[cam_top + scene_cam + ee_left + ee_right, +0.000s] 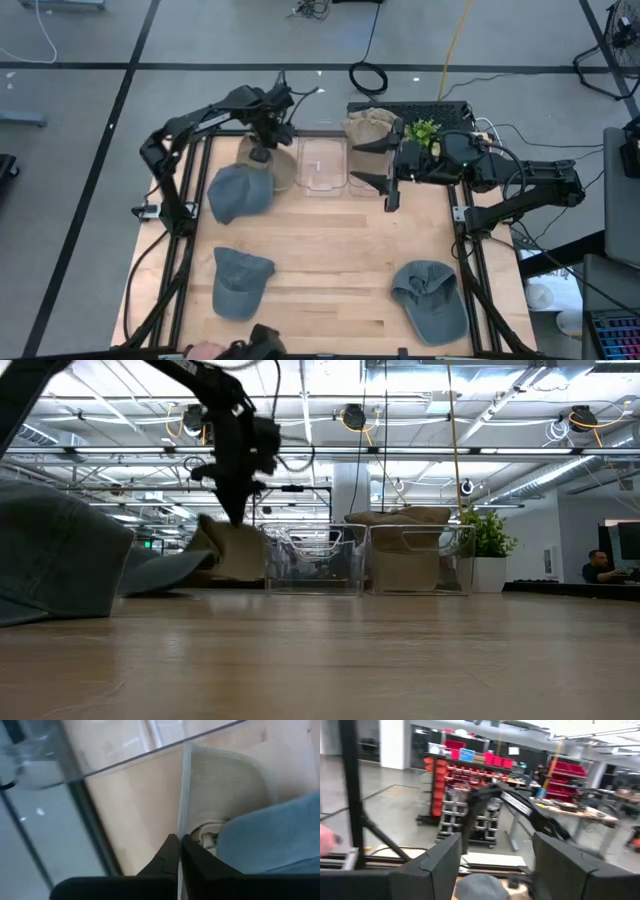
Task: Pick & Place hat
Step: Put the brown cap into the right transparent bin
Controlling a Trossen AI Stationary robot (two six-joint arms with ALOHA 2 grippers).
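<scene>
A beige hat (282,172) lies at the table's far left, and my left gripper (262,152) is shut on it from above. In the low view the hat (235,552) hangs below that gripper (237,510), close over the table. A blue-grey hat (240,192) rests on the table just near of it. Two more blue-grey hats (240,282) (432,298) lie toward the near edge. My right gripper (383,165) stands open, held high and level over the far middle, with nothing between its fingers. My left gripper pinches the beige hat's brim edge (185,815) between its two fingers (167,851). The fingers point down at it from above. The hat hangs below them; I cannot tell whether its lower part still touches the table.
Two clear bins (325,165) stand at the far middle. Another beige hat (368,130) sits in or just behind the right one. A green plant (425,130) and cables lie behind them. A person's hand (205,351) shows at the near edge.
</scene>
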